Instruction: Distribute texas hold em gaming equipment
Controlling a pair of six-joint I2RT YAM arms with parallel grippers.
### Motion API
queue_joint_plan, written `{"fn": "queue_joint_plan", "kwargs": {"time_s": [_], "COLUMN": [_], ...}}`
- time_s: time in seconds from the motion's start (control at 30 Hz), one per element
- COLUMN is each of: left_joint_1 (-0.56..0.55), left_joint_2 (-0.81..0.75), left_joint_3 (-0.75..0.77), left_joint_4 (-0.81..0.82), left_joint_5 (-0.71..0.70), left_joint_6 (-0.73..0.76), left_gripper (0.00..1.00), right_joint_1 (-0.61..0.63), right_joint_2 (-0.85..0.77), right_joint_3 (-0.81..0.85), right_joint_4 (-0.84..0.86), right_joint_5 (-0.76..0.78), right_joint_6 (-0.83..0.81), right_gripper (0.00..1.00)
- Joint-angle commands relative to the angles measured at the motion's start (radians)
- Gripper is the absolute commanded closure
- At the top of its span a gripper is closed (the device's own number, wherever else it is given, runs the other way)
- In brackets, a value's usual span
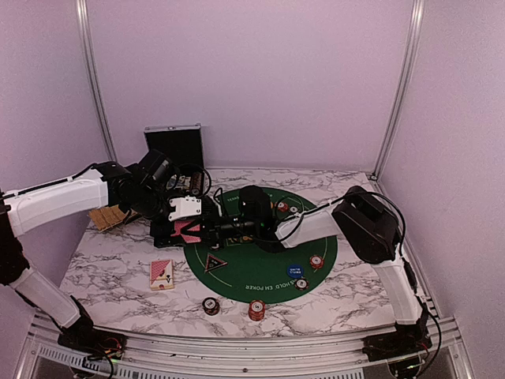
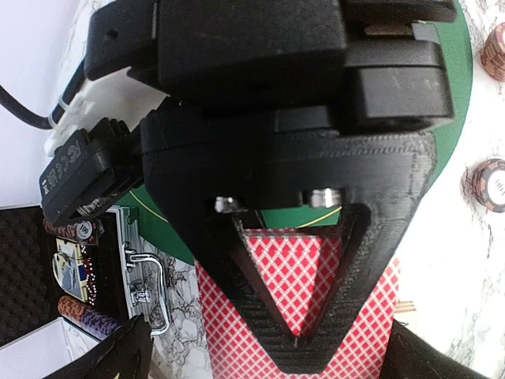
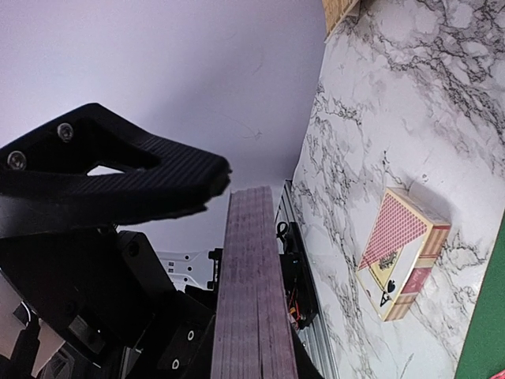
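Top external view: right gripper (image 1: 192, 230) clamps red-backed playing cards (image 3: 252, 284)

The stack sits flat between the black fingers, held at the left rim of the round green felt mat (image 1: 237, 272). The left gripper (image 2: 278, 365) faces it from just beside, its fingers spread wide to either side of the stack. A red-patterned card pack (image 1: 162, 274) lies nearby on the white marbled table (image 1: 110, 276).

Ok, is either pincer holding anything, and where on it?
Right pincer clamps the deck of red-backed cards across its flat faces, one finger flat on the card back. Left pincer is open, holding nothing.
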Motion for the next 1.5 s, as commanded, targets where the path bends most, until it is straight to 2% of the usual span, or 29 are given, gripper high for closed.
{"fn": "queue_joint_plan", "kwargs": {"time_s": [0.0, 0.23, 0.63, 0.9, 1.17, 1.47], "left_joint_1": [-0.003, -0.027, -0.026, -0.027, -0.027, -0.027], "left_joint_2": [-0.04, -0.038, 0.009, -0.002, 0.0, -0.017], "left_joint_3": [-0.011, -0.076, -0.038, -0.039, -0.017, -0.009], "left_joint_4": [0.015, 0.008, 0.031, 0.031, 0.032, 0.036], "left_joint_5": [0.022, 0.014, -0.01, -0.024, -0.045, -0.034], "left_joint_6": [0.019, 0.013, 0.004, 0.034, 0.042, 0.033], "left_gripper": [0.01, 0.01, 0.01, 0.18, 0.32, 0.36], "right_joint_1": [0.009, 0.012, 0.023, 0.017, 0.008, 0.006], "right_joint_2": [-0.013, -0.013, -0.001, 0.003, -0.003, -0.005], "right_joint_3": [0.003, 0.011, 0.025, 0.019, 0.006, -0.001], "right_joint_4": [0.069, 0.12, 0.132, 0.099, 0.054, 0.026], "right_joint_5": [-0.002, -0.014, -0.039, -0.034, -0.024, -0.01], "right_joint_6": [0.016, 0.045, 0.05, 0.036, 0.001, -0.019], "right_gripper": [1.0, 1.0, 1.0, 1.0, 1.0, 1.0]}}
